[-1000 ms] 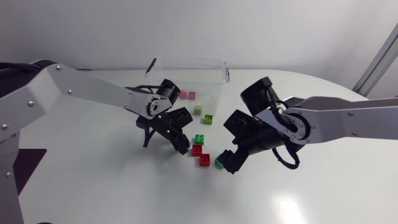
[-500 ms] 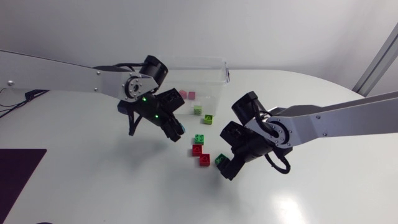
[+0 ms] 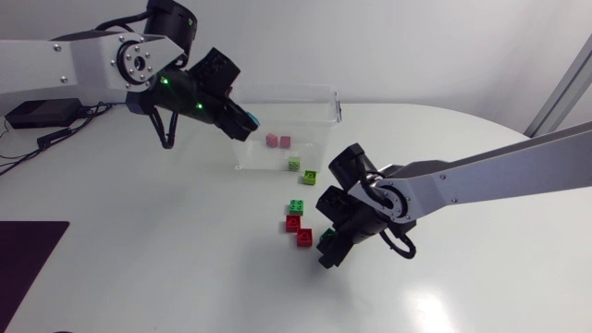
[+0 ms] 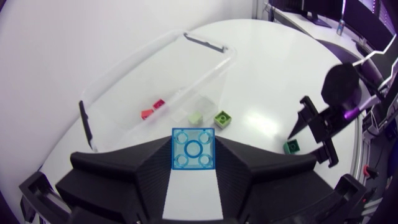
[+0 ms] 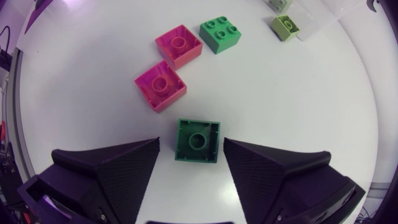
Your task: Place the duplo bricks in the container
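Note:
My left gripper (image 3: 242,123) is raised by the left end of the clear container (image 3: 326,113) and is shut on a light blue brick (image 3: 249,124). The left wrist view shows that blue brick (image 4: 194,144) clamped between the fingers, with the container (image 4: 124,74) ahead and below. My right gripper (image 3: 330,245) is down on the table, open, with a dark green brick (image 5: 198,141) between its fingers and small gaps on both sides. Two red bricks (image 5: 178,45) (image 5: 161,85) and a green brick (image 5: 220,33) lie just ahead of it.
Inside the container lie two pink bricks (image 3: 272,141) (image 3: 285,141) and a pale green one (image 3: 293,164). A lime brick (image 3: 310,177) sits on the table outside its front wall. The red bricks (image 3: 293,223) (image 3: 303,238) lie close to the left of my right gripper.
My left arm has lifted the blue brick from beside the loose bricks, up and back-left toward the container. My right gripper has settled around the dark green brick, its fingers narrowing.

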Available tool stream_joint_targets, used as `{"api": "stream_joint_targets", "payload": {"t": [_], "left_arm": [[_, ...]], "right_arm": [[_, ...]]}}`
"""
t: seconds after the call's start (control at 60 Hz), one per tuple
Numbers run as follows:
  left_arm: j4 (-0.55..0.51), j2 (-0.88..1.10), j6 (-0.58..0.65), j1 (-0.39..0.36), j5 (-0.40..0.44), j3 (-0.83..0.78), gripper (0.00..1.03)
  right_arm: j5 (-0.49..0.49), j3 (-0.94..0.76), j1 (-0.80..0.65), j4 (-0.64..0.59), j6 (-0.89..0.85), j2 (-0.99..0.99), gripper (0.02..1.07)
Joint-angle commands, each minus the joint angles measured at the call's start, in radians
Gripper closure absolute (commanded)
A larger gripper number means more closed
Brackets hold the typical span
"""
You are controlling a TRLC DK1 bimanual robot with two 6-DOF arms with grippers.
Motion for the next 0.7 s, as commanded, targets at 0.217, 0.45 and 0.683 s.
{"api": "stream_joint_targets", "payload": {"t": [0.217,0.45,0.683], "left_arm": [[0.209,0.087,-0.183,0.040,0.011,0.098,0.78],[0.270,0.244,-0.231,0.037,-0.034,0.227,0.78],[0.310,0.382,-0.252,0.043,-0.086,0.336,0.77]], "right_arm": [[0.033,-0.019,0.023,0.005,0.009,-0.020,0.80],[0.040,-0.054,0.012,-0.073,0.010,-0.184,0.80],[0.059,-0.013,-0.006,-0.168,0.009,-0.315,0.80]]}}
